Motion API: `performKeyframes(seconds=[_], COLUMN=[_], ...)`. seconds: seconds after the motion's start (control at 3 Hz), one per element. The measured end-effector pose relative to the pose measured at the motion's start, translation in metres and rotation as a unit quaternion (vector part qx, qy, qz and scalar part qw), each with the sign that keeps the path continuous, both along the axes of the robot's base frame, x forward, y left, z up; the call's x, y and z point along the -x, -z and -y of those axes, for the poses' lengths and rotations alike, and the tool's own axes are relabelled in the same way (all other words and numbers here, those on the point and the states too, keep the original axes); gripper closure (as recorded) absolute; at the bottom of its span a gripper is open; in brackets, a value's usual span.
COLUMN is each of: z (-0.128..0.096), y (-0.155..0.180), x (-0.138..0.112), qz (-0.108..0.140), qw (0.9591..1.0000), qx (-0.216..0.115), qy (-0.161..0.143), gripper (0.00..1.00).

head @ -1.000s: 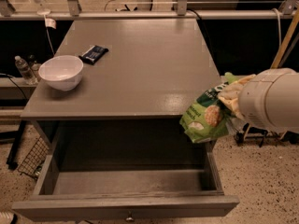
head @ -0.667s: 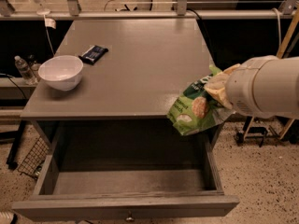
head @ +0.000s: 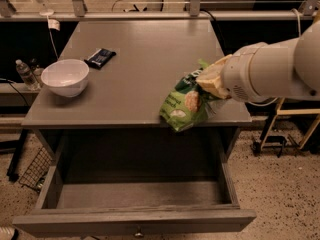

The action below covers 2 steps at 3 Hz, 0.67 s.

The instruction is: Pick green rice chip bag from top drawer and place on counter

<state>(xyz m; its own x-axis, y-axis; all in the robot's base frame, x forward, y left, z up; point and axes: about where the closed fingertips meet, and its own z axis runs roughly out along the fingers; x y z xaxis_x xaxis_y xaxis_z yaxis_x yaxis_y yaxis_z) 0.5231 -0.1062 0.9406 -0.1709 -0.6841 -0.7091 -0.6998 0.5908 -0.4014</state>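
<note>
Green rice chip bag [head: 183,105] hangs centre-right from your tool [head: 209,83], seemingly clamped on it; released here, it could slip off the desk [head: 140,59] edge.

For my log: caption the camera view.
End effector holds crinkly green chip bag over front edge of grey wooden counter; grey drawer open below.

The green rice chip bag [head: 183,106], crinkled, with white lettering and pale chip pictures, hangs tilted from the pincer [head: 210,81] clamped on its top, over the table [head: 145,54] edge at 4 o'clock. The top drawer [head: 135,221] stands pulled open at 6 o'clock.
</note>
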Motion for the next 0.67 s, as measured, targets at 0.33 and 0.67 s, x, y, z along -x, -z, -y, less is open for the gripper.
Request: performKeyframes(seconds=[0.33,0.67], z=[-0.0129,-0.0146], y=[0.0103,0.0109], x=[-0.0235,-0.0263], qz=[-0.017,-0.018], qw=[0.9992,0.999], qx=[-0.027,-0.031], qy=[-0.025,-0.028], gripper=[1.0,0.85])
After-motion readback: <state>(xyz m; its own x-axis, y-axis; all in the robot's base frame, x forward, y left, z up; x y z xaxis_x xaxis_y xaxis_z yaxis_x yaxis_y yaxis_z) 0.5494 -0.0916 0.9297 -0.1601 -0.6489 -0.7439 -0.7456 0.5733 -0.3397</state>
